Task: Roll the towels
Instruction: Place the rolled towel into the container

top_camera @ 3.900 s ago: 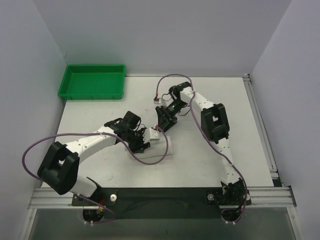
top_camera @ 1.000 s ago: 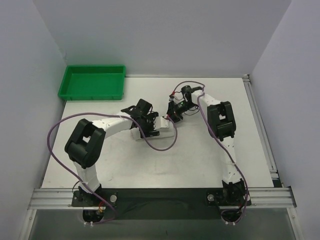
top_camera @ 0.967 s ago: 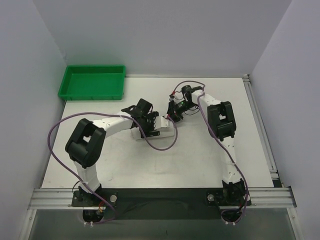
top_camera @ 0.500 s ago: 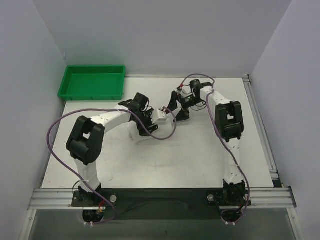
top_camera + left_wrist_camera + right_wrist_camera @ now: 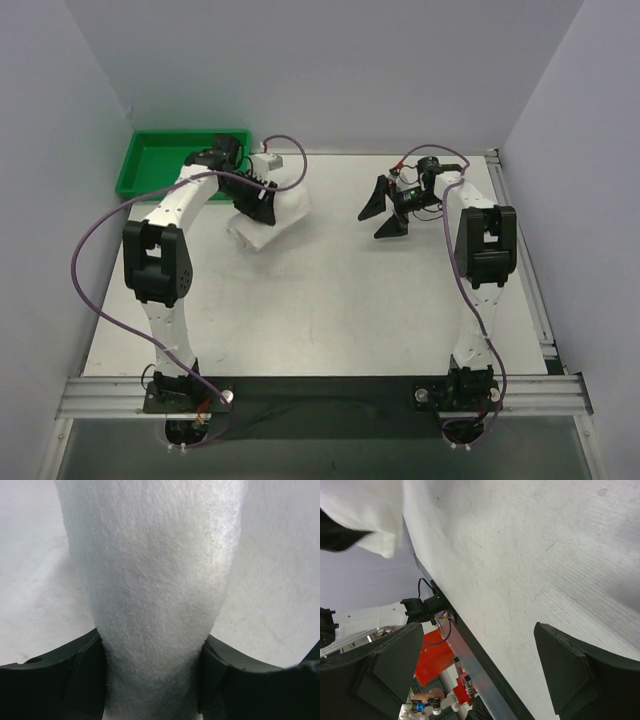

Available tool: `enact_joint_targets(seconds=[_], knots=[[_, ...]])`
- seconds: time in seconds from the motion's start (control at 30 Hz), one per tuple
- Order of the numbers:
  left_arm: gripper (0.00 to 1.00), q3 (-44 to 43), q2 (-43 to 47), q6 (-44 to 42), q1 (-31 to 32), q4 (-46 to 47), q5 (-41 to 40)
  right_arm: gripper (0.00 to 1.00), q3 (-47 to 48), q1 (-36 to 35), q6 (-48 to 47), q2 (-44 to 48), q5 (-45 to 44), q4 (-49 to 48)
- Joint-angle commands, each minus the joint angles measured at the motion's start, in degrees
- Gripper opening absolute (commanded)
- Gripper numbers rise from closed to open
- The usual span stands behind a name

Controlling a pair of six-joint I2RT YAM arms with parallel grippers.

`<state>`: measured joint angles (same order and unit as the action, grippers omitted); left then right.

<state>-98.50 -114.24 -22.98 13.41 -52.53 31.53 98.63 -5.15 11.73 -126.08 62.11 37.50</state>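
Note:
The white towel [image 5: 270, 216] is a rolled bundle at the back left of the table, just right of the green tray. My left gripper [image 5: 256, 192] is shut on it. In the left wrist view the terry roll [image 5: 155, 580] fills the middle, squeezed between the two black fingers [image 5: 75, 677]. My right gripper [image 5: 381, 212] is open and empty, out over bare table to the right of the towel. In the right wrist view its fingers [image 5: 385, 670] stand wide apart, and the towel [image 5: 370, 510] shows at the top left.
The green plastic tray [image 5: 138, 184] sits at the back left corner, close behind the left gripper. The table's front rail [image 5: 470, 660] and the left arm's base show in the right wrist view. Purple cables loop from both arms over the table.
The left arm has carried the towel roll from the table's middle back and left, toward the tray. The right gripper has come away from the roll, moved right and now stands open.

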Motion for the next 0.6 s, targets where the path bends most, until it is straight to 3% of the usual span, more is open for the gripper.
enact_joint_targets(seconds=[0.0, 0.23, 0.57], knots=[[0.0, -13.6, -2.6, 8.6, -5.1, -2.0, 5.8, 1.0, -1.9, 0.4, -1.5, 4.1, 2.9, 1.8], [0.0, -42.1, -15.9, 21.7, -12.0, -1.0, -1.5, 1.0, -4.1, 0.3, -2.6, 5.3, 1.9, 1.5], [0.0, -44.4, -23.1, 31.7, -14.8, 18.5, -17.8, 1.0, -4.9, 0.1, -3.6, 6.0, 1.1, 1.7]])
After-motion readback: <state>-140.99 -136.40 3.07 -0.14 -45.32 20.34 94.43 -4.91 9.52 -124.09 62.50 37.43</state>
